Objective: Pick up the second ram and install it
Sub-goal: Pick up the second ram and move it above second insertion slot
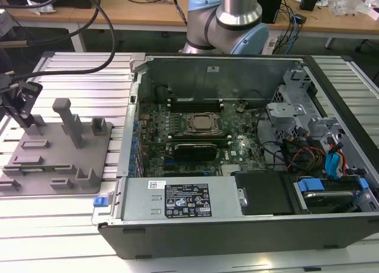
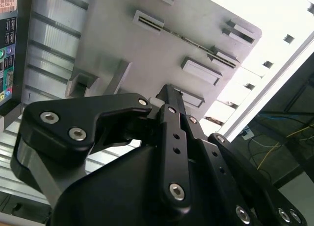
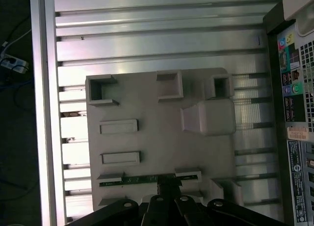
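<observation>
Pincer [image 1: 26, 115] sits well above the grey tray [image 1: 59, 157] on the slatted surface [image 1: 77, 66]. In the first wrist view the pincer's [image 3: 169, 187] end overlaps the second ram [image 3: 137, 179] but is well above it. The ram is a thin green board stood edge-up in a tray slot, running out to both sides of the pincer btwn two end holders. The pincer is not clamped on it; can't tell whether it's shut or slack. Tray's tall post [image 1: 71, 122] stands nearby. Open PC case [image 1: 249, 225] w/ motherboard [image 1: 237, 148] is well apart from the pincer, past that post.
</observation>
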Tool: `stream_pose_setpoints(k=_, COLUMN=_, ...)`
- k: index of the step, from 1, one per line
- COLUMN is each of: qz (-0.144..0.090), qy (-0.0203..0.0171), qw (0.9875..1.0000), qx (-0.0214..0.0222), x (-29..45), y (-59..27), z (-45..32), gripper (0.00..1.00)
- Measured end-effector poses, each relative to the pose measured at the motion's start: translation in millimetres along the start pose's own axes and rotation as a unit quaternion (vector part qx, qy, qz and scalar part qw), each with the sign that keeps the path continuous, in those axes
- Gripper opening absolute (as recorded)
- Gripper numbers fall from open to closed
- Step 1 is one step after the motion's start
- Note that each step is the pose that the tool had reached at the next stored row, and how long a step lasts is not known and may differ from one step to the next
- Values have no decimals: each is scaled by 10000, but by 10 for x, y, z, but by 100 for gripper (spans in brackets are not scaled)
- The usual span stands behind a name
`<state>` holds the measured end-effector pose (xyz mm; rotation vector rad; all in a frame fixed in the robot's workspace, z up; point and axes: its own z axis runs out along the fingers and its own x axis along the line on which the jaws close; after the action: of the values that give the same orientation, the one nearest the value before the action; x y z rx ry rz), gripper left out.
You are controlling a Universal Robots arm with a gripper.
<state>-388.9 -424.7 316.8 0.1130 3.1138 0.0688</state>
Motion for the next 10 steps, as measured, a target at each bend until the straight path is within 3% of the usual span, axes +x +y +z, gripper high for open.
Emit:
stream_pose_setpoints(k=6, qz=-310, qy=14, qw=9995, qx=-8, x=0, y=0, z=0, gripper=8)
stream_pose_setpoints(k=10, qz=-704, qy=32, qw=9975, qx=-17, x=0, y=0, z=1, gripper=8)
